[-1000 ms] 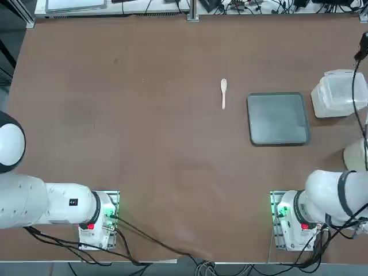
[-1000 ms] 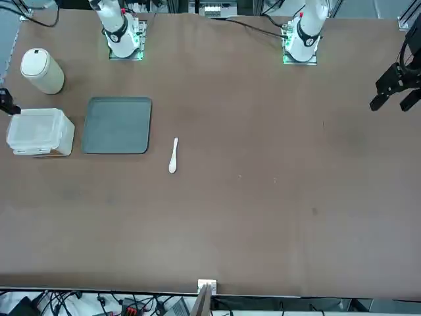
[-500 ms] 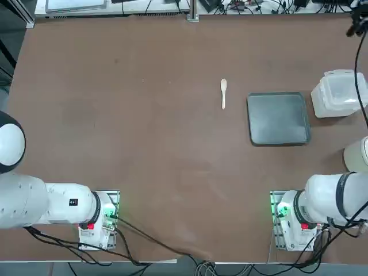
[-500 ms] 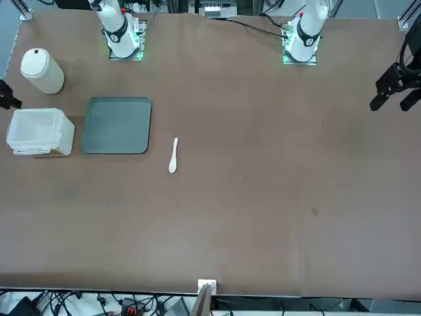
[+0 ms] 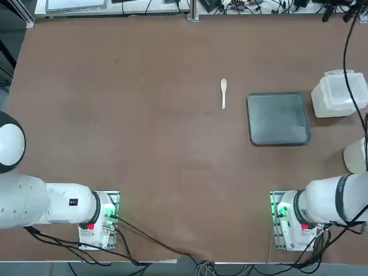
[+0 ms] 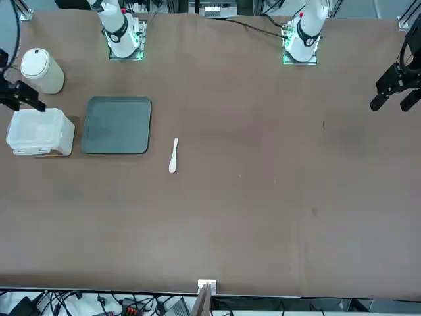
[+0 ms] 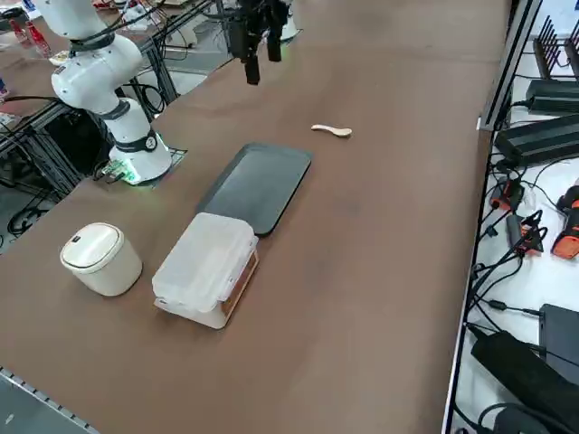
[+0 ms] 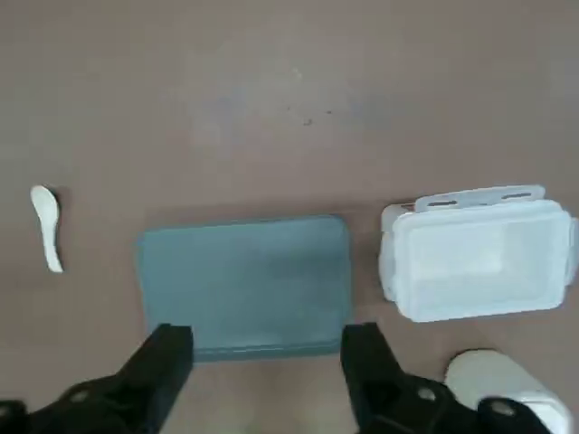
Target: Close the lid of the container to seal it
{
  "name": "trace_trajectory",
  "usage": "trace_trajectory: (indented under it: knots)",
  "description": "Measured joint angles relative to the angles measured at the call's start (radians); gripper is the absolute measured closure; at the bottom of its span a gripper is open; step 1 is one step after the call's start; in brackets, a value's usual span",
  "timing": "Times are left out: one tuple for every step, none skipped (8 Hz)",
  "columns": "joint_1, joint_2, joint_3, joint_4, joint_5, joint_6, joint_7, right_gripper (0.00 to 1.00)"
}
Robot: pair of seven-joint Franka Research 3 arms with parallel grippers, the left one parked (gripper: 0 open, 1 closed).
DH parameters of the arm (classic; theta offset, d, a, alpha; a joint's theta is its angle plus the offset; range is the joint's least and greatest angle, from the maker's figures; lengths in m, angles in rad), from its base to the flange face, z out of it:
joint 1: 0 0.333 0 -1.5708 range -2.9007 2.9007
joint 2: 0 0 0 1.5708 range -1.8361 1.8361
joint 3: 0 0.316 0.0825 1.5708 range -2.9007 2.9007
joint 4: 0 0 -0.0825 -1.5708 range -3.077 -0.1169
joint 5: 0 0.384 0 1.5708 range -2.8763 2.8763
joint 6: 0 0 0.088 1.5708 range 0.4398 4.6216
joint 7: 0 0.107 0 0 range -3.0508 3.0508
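The container (image 5: 339,93) is a small white translucent box near the table's right edge, beside the dark grey tray. Its lid (image 7: 204,254) lies flat on top of the box. In the wrist view the container (image 8: 475,262) shows well beyond my fingers, with a flap edge along one side. My right gripper (image 7: 261,61) hangs high above the table, apart from the box, open with nothing between its fingers (image 8: 167,354). In the top view the right gripper (image 5: 339,10) shows at the far right edge of the picture.
A dark grey square tray (image 5: 278,118) lies next to the container. A small white spoon (image 5: 223,92) lies left of the tray. A round cream-white object (image 5: 357,155) stands near the right edge, closer to the arm's base (image 5: 293,221).
My right gripper has opened and lifted up and away from the container, drifting toward the table's far side in the top view. The container has not moved.
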Motion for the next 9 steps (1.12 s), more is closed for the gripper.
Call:
trace_trajectory:
  knots:
    - [0.019,0.001,0.0,0.018,0.027,0.0,0.041,0.0]
    - [0.024,0.001,0.0,0.034,0.064,-0.001,0.057,0.0]
    - [0.024,0.002,-0.004,0.045,0.083,-0.002,0.058,0.0]
    - [0.024,0.004,-0.006,0.062,0.085,-0.002,0.058,0.0]
    - [0.024,0.007,-0.008,0.081,0.084,-0.003,0.058,0.0]
    - [0.024,0.009,-0.009,0.091,0.08,-0.007,0.058,0.0]
    - [0.025,0.011,-0.009,0.094,0.072,-0.012,0.058,0.0]
    - [0.026,0.014,-0.009,0.094,0.059,-0.015,0.058,0.0]
    - [0.028,0.017,-0.009,0.094,0.052,-0.018,0.058,0.0]
